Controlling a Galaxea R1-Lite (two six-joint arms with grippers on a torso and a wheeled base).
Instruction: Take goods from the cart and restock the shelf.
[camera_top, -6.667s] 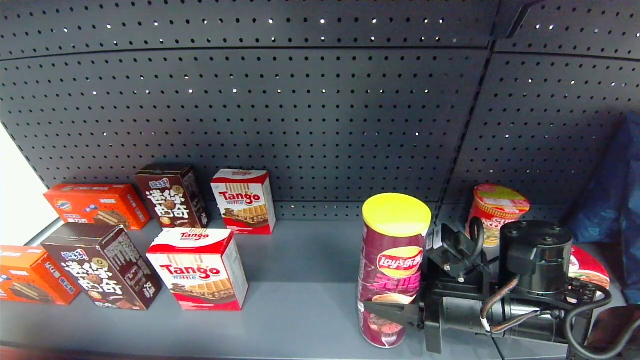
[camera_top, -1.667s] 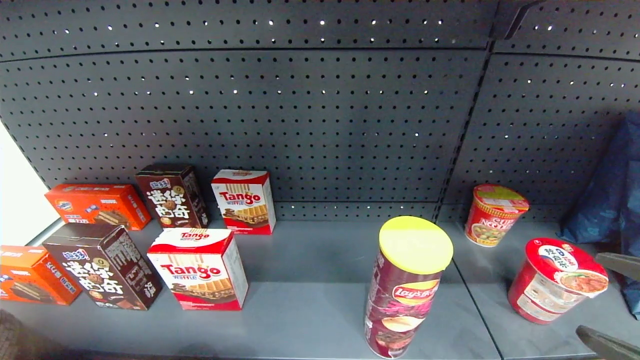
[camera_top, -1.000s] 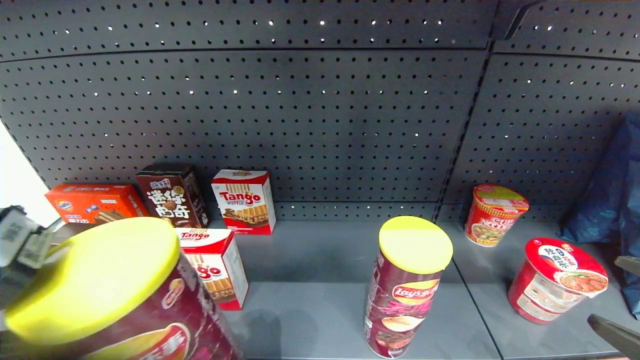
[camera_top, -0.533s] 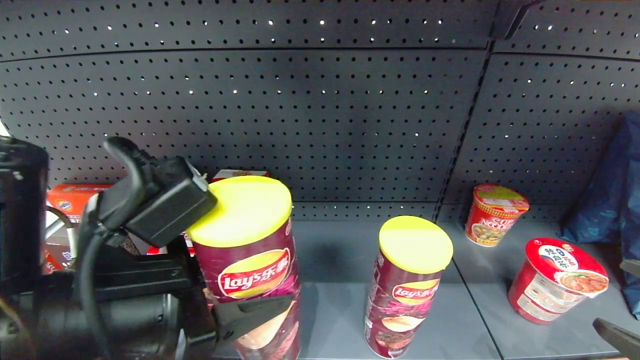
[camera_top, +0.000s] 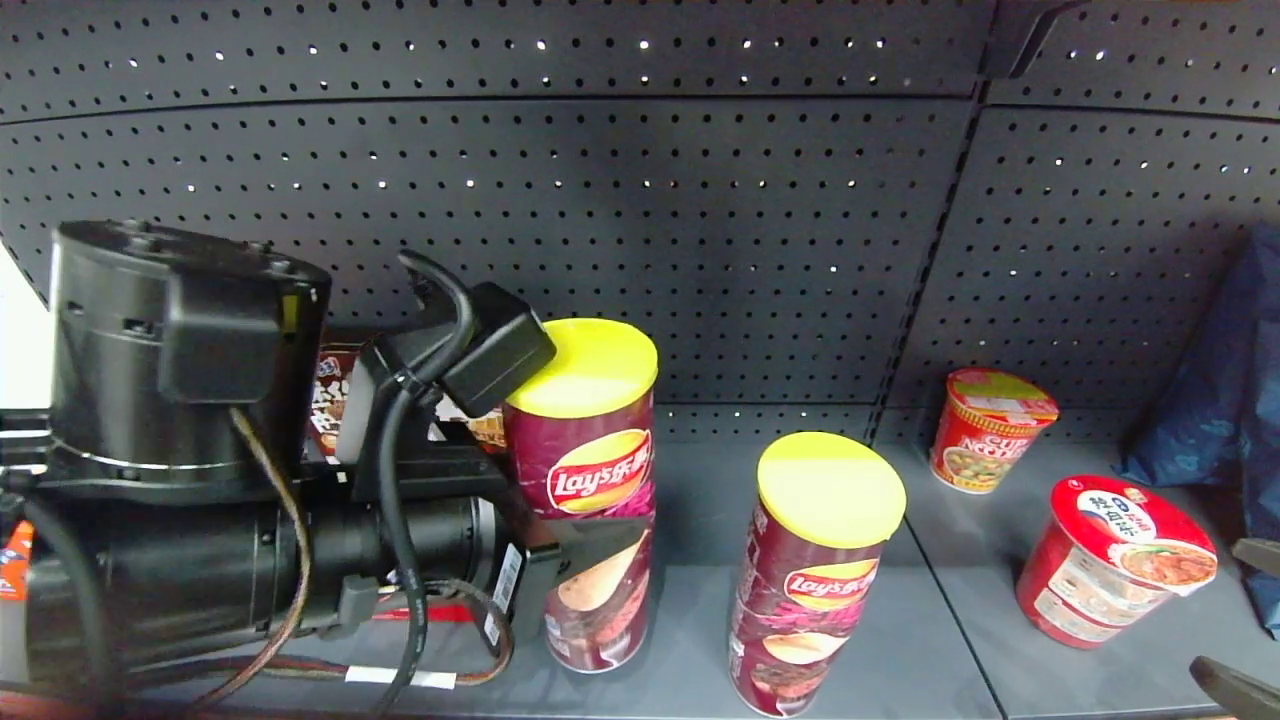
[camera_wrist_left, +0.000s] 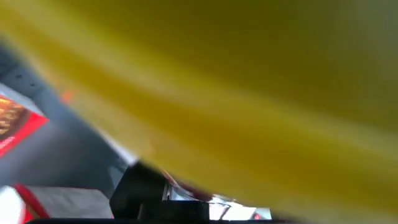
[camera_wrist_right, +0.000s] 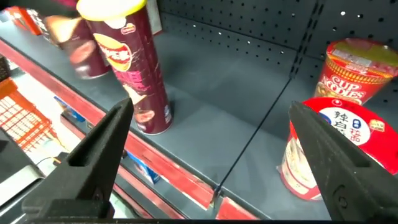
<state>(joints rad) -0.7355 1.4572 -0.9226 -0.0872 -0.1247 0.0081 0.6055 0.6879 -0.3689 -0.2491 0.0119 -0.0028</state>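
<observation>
The left gripper (camera_top: 598, 548) is clamped around an upright chips can (camera_top: 597, 470) low over the shelf (camera_top: 700, 500), near its front edge; whether the base touches, I can't tell. A second can (camera_top: 812, 600) stands just beside it. The right gripper (camera_wrist_right: 214, 149) hangs spread wide, holding nothing, before the front edge toward the right end

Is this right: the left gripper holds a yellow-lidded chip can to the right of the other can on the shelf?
Not quite. The head view shows the left gripper holding the yellow-lidded chip can to the left of the other can, not the right. The rest stands.
</observation>
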